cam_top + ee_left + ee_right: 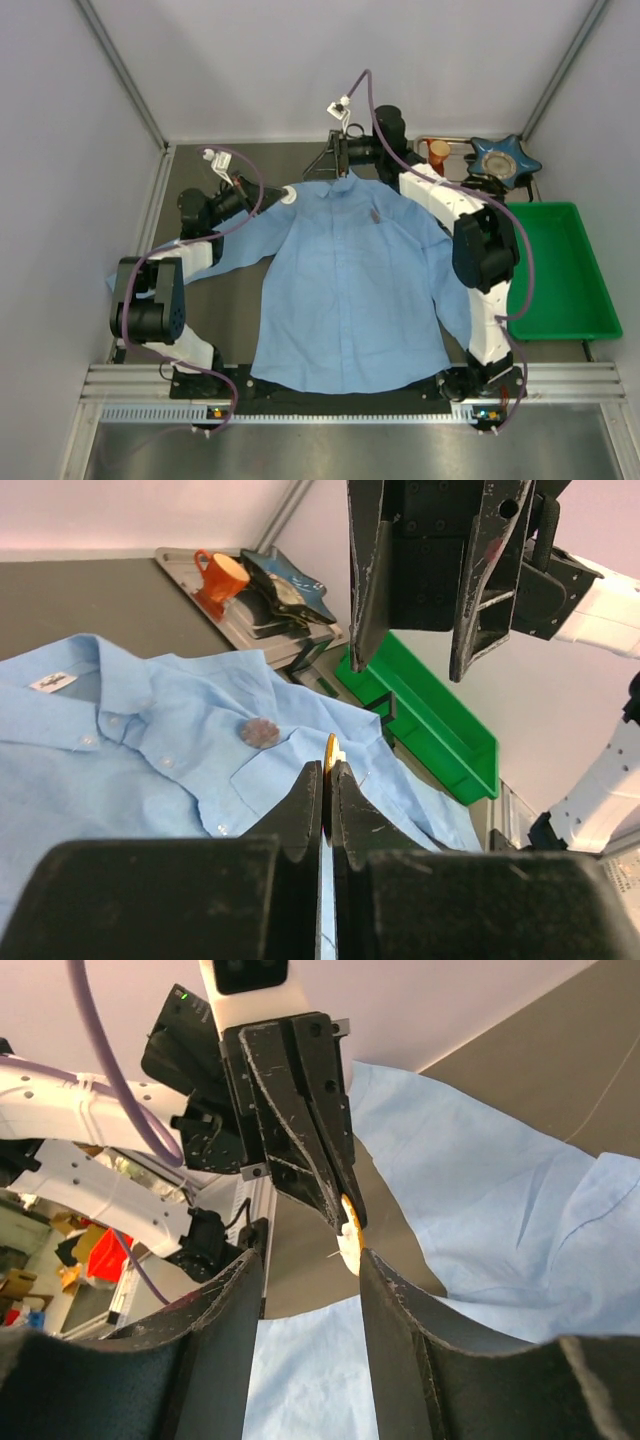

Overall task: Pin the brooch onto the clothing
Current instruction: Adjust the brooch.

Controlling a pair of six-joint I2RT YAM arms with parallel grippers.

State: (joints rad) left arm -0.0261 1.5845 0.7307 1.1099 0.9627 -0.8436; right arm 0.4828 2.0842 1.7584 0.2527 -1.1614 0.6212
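Left pincer (327, 780) on brooch (331, 748), tag (52, 682) illegible

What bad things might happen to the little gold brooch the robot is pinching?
1. The left gripper pinches the brooch only by its thin edge, so it might slip out and drop.
2. The right gripper stands open near the brooch. If it closes crookedly, it could knock the brooch loose or bend it.
3. The shirt lies loose and wrinkled, so it might bunch up when the brooch is pushed in.
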